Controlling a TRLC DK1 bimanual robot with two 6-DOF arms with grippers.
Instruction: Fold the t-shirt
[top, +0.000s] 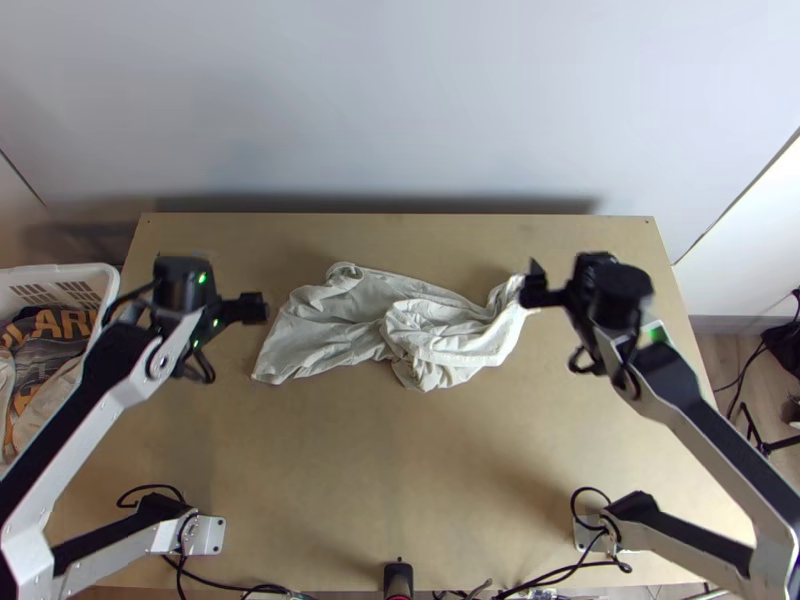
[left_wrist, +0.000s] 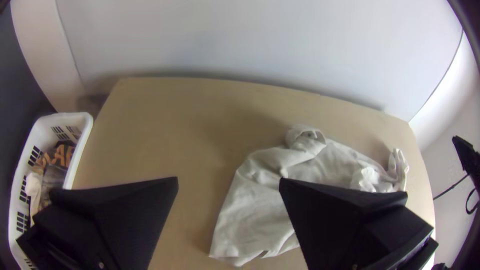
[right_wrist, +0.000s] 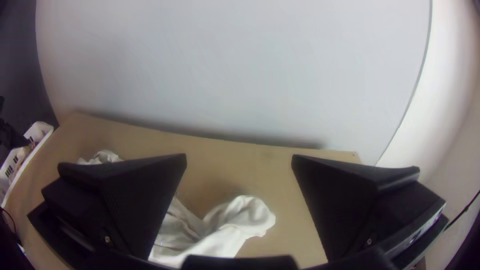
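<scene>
"Where's the shirt (top: 330, 325) lying?"

"It's resting on the table (top: 400, 480), mid-way across and towards the far side. The left part is spreading fairly flat; the right part is bunching into creases."

"And the grippers?"

"The left gripper (top: 255, 307) is hovering just left of it, its fingers standing wide apart and gripping nothing. The right gripper (top: 535, 285) is hanging at the shirt's right end, fingers also parted wide, gripping nothing."

"What's the table like?"

"Light wood, pale brown. Cables (top: 235, 587) are trailing along the near edge."

"Beyond it?"

"A pale wall (top: 400, 100) is rising past the far edge, a dark shadow (top: 420, 203) running along its foot. A white basket (top: 100, 270) is standing at the left, holding clothes (top: 50, 340). Wooden floor (top: 715, 375) is showing at the right."
</scene>
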